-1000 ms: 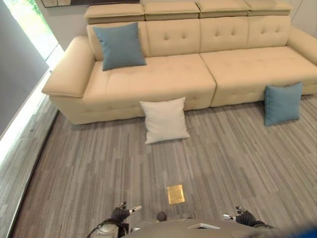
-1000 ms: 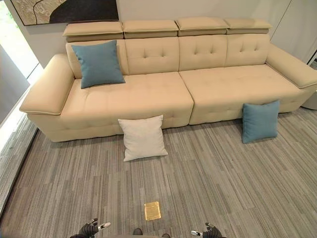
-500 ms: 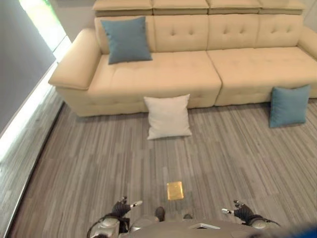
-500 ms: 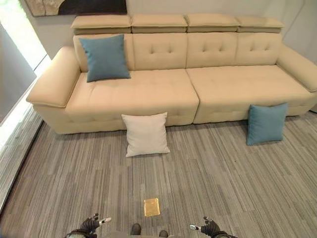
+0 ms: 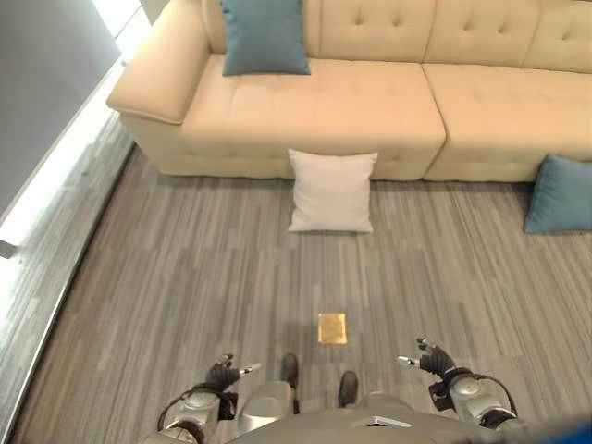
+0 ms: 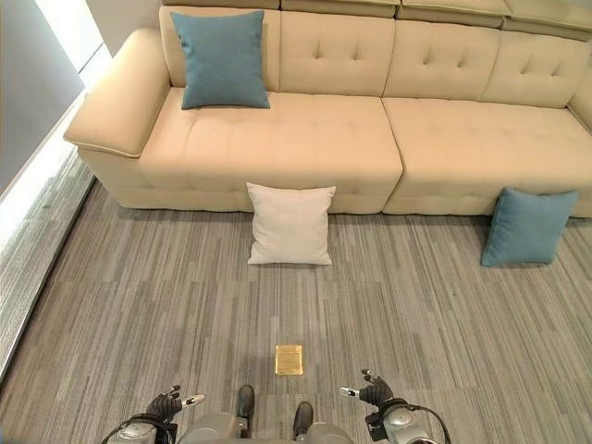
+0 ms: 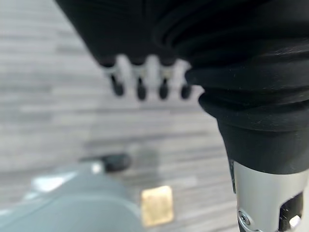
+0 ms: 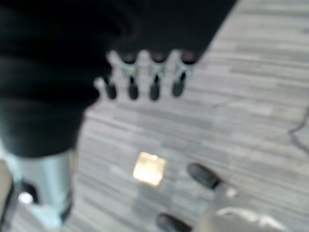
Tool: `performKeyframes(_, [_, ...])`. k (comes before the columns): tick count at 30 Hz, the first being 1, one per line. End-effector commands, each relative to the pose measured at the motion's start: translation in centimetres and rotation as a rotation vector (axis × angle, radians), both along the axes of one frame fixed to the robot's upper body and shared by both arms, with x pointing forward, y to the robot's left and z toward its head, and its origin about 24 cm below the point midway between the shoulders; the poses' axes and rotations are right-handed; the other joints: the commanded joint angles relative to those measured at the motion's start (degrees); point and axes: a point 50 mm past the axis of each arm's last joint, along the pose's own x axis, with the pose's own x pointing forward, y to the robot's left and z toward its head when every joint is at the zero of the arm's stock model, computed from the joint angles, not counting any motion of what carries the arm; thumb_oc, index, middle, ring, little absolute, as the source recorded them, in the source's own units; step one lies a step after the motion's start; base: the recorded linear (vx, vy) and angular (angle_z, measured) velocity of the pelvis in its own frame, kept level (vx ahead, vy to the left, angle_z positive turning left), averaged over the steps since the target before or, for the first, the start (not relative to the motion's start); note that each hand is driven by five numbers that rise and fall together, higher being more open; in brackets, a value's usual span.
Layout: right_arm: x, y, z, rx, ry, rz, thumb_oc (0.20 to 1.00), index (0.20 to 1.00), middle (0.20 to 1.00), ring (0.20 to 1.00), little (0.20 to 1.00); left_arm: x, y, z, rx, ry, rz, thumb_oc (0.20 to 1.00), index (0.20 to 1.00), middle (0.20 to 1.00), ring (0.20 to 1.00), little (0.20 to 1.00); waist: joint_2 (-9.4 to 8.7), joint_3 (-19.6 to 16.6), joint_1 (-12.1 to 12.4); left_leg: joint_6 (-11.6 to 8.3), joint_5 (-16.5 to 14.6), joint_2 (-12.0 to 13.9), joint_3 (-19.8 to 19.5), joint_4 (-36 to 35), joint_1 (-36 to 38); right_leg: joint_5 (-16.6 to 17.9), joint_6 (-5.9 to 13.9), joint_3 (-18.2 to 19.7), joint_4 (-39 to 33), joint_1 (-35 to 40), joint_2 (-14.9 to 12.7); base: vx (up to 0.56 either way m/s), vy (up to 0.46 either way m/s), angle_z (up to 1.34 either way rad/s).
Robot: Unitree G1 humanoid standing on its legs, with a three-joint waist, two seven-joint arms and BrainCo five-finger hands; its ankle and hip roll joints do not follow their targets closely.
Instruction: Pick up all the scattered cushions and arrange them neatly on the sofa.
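Leaning against the sofa (image 6: 277, 139) front, the white cushion (image 6: 289, 225) stands upright, far ahead and midway between both hands. Left hand (image 6: 165, 405) and right hand (image 6: 374, 392) hang empty with fingers relaxed, neither clearly nearer.

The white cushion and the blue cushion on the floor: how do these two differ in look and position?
The white cushion is off-white, while the blue cushion on the floor is teal blue. The white cushion leans against the sofa front near the middle seam, straight ahead of the robot; the blue cushion stands further to the robot's right, below the right seat. Both are square, propped upright against the sofa base, and not yet picked up.
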Motion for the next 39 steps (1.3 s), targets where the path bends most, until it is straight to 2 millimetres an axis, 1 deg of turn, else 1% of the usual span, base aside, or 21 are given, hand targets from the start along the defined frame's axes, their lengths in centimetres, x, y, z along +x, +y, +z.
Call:
performKeyframes(1, [1.2,0.0,0.5,-0.017,-0.034,0.054,1.000,1.000,1.000,1.000,1.000,-0.1,0.3,0.0,0.018,0.017,0.026,1.000,1.000,1.000,1.000,1.000,-1.00,-2.16,1.92,-1.93,-1.27,-1.16,-3.25,3.74,-2.41,-1.18,5.29,5.10,9.42,-1.27,-1.26,0.20,0.223,-0.39])
performKeyframes(3, [1.3,0.1,0.5,-0.016,-0.037,0.055,1.000,1.000,1.000,1.000,1.000,-0.1,0.6,0.0,0.023,0.017,0.029,1.000,1.000,1.000,1.000,1.000,-0.89,-2.02,2.07,-1.43,-1.41,-1.17,-3.34,3.50,-1.88,-0.06,5.93,5.48,12.78,-2.91,-1.64,0.09,0.120,-0.38])
performKeyframes(4, [2.2,0.4,0.9,-0.007,-0.068,0.055,1.000,1.000,1.000,1.000,1.000,0.3,1.1,0.3,0.034,0.002,0.041,1.000,1.000,1.000,1.000,1.000,-0.70,-0.76,1.79,-0.41,-1.45,-1.31,-3.37,3.30,-1.22,4.68,7.66,6.42,20.57,-6.94,-2.40,0.05,0.098,-0.20])
performKeyframes(7, [2.7,1.0,1.1,0.009,-0.089,0.064,1.000,1.000,1.000,1.000,1.000,0.5,1.4,0.4,0.043,0.000,0.036,1.000,1.000,1.000,1.000,1.000,0.37,0.74,0.96,0.27,-2.17,-0.69,-4.24,2.64,0.48,5.66,7.43,7.12,26.88,-11.69,-2.09,0.13,0.149,-0.02])
performKeyframes(10, [2.8,1.1,1.1,0.016,-0.093,0.074,1.000,1.000,1.000,1.000,1.000,0.1,1.5,0.3,0.044,0.011,0.041,1.000,1.000,1.000,1.000,1.000,0.71,1.05,0.21,0.25,-3.07,-0.92,-5.38,1.98,2.44,4.61,6.63,7.55,23.81,-13.85,-1.18,0.19,0.032,-0.09])
performKeyframes(11, [3.3,1.3,1.4,0.017,-0.109,0.094,1.000,1.000,1.000,1.000,1.000,-0.1,1.6,0.3,0.046,0.019,0.039,1.000,1.000,1.000,1.000,1.000,0.52,1.23,-0.11,-0.03,-3.99,-1.19,-5.87,1.41,3.87,4.70,6.28,6.94,18.23,-15.15,-1.12,0.15,-0.025,-0.06])
performKeyframes(12, [3.2,1.3,1.4,0.016,-0.109,0.094,1.000,1.000,1.000,1.000,1.000,-0.1,1.6,0.3,0.045,0.019,0.039,1.000,1.000,1.000,1.000,1.000,0.62,1.41,-0.17,-0.05,-4.06,-1.10,-5.95,1.35,4.15,4.66,6.26,6.84,18.14,-14.83,-1.05,0.32,-0.085,-0.06])
performKeyframes(13, [3.4,1.2,1.6,0.012,-0.125,0.114,1.000,1.000,1.000,1.000,1.000,0.5,1.3,0.3,0.048,0.002,0.033,1.000,1.000,1.000,1.000,1.000,-0.07,1.71,-1.30,-0.56,-5.21,-1.70,-7.02,1.34,5.59,6.67,6.56,8.01,10.79,-15.93,-0.35,0.28,-0.085,0.00])
performKeyframes(14, [3.3,1.1,1.6,0.013,-0.118,0.115,1.000,1.000,1.000,1.000,1.000,0.9,1.0,0.4,0.034,-0.016,0.025,1.000,1.000,1.000,1.000,1.000,-0.18,1.62,-2.04,-0.71,-5.75,-1.77,-7.63,1.37,6.36,7.29,6.60,9.67,8.93,-16.38,0.42,0.34,-0.104,0.06])
performKeyframes(16, [3.2,0.7,1.6,0.007,-0.112,0.106,1.000,1.000,1.000,1.000,1.000,1.0,0.7,0.4,0.021,-0.023,0.041,1.000,1.000,1.000,1.000,1.000,-0.02,1.29,-2.51,-1.22,-6.37,-1.49,-8.84,2.17,6.97,7.16,6.56,11.92,9.29,-15.24,1.19,0.25,-0.088,0.40])
performKeyframes(18, [2.5,0.4,1.3,0.006,-0.090,0.095,1.000,1.000,1.000,1.000,1.000,0.5,0.5,0.2,0.015,-0.007,0.037,1.000,1.000,1.000,1.000,1.000,0.06,0.08,-2.52,-2.12,-6.64,-0.83,-9.12,3.20,7.16,6.28,5.46,11.68,8.28,-13.55,1.69,0.26,-0.136,0.63])
performKeyframes(20, [1.8,-0.2,1.1,0.003,-0.081,0.064,1.000,1.000,1.000,1.000,1.000,0.5,0.1,0.1,0.004,-0.009,0.029,1.000,1.000,1.000,1.000,1.000,0.22,-0.63,-2.88,-4.08,-5.67,0.11,-9.10,6.48,6.38,5.34,4.44,10.82,7.31,-11.63,2.08,0.19,-0.152,0.48])
performKeyframes(21, [1.6,-0.5,1.1,0.002,-0.080,0.049,1.000,1.000,1.000,1.000,1.000,0.7,0.1,0.2,0.005,-0.016,0.019,1.000,1.000,1.000,1.000,1.000,-0.07,-0.69,-3.27,-5.55,-4.07,1.37,-7.08,9.97,4.99,5.20,3.75,9.66,6.47,-10.28,1.90,0.10,-0.118,0.47])
performKeyframes(22, [1.6,-0.5,1.1,0.002,-0.080,0.049,1.000,1.000,1.000,1.000,1.000,0.7,0.1,0.2,0.005,-0.016,0.019,1.000,1.000,1.000,1.000,1.000,-0.02,-0.67,-3.35,-5.58,-4.22,1.41,-7.17,10.20,4.90,5.20,3.74,9.56,6.43,-10.21,1.93,0.08,-0.208,0.79])
performKeyframes(23, [1.4,-0.9,1.1,-0.004,-0.080,0.029,1.000,1.000,1.000,1.000,1.000,1.7,-0.1,0.5,-0.004,-0.051,0.007,1.000,1.000,1.000,1.000,1.000,-1.13,0.69,-2.81,-7.02,-2.13,2.43,-5.26,19.06,-0.25,4.91,2.61,8.07,4.96,-7.61,1.30,0.06,-0.196,0.75])
performKeyframes(25, [1.6,-1.0,1.2,-0.004,-0.087,0.023,1.000,1.000,1.000,1.000,1.000,2.3,-0.4,0.6,-0.009,-0.069,-0.010,1.000,1.000,1.000,1.000,1.000,-1.51,1.98,-1.71,-7.13,-1.15,1.63,-5.99,23.37,-2.45,4.48,1.74,7.50,4.07,-5.71,1.63,0.11,-0.196,0.39])
performKeyframes(28, [1.4,-1.2,1.2,-0.001,-0.081,0.010,1.000,1.000,1.000,1.000,1.000,2.4,-0.7,0.6,-0.016,-0.070,-0.023,1.000,1.000,1.000,1.000,1.000,-1.66,2.45,-0.94,-6.32,-1.78,0.30,-5.78,20.34,-5.66,3.58,1.63,6.99,3.11,-4.25,1.25,0.14,-0.067,0.08])
performKeyframes(31, [1.3,-1.3,1.2,-0.002,-0.085,0.007,1.000,1.000,1.000,1.000,1.000,1.7,-0.8,0.3,-0.012,-0.047,-0.040,1.000,1.000,1.000,1.000,1.000,-1.26,1.86,-0.70,-5.31,-1.52,0.07,-3.52,11.43,-6.97,2.42,2.09,6.75,2.13,-2.94,1.63,0.22,0.026,0.30])
performKeyframes(33, [1.5,-1.3,1.3,-0.011,-0.093,0.020,1.000,1.000,1.000,1.000,1.000,1.1,-0.5,0.2,-0.005,-0.036,-0.028,1.000,1.000,1.000,1.000,1.000,-0.26,1.77,0.94,-5.31,4.16,-0.36,-5.78,5.72,-10.31,0.84,2.02,8.15,1.64,-1.11,3.18,0.31,0.078,0.13])
performKeyframes(35, [1.7,-1.3,1.3,-0.004,-0.097,0.021,1.000,1.000,1.000,1.000,1.000,0.9,-0.3,0.2,-0.007,-0.036,-0.006,1.000,1.000,1.000,1.000,1.000,-0.28,1.61,1.59,-5.32,4.28,-0.53,-6.52,5.38,-10.22,-0.02,2.08,9.32,1.90,-0.07,3.49,0.30,0.122,-0.36])
performKeyframes(39, [1.7,-0.7,1.3,0.013,-0.097,0.031,1.000,1.000,1.000,1.000,1.000,-0.2,-0.1,-0.1,-0.002,0.004,-0.007,1.000,1.000,1.000,1.000,1.000,-0.66,-0.47,1.92,-3.53,1.80,-1.47,-6.47,6.07,-7.86,-1.77,3.67,9.93,5.59,0.75,1.36,0.25,0.150,-0.71])
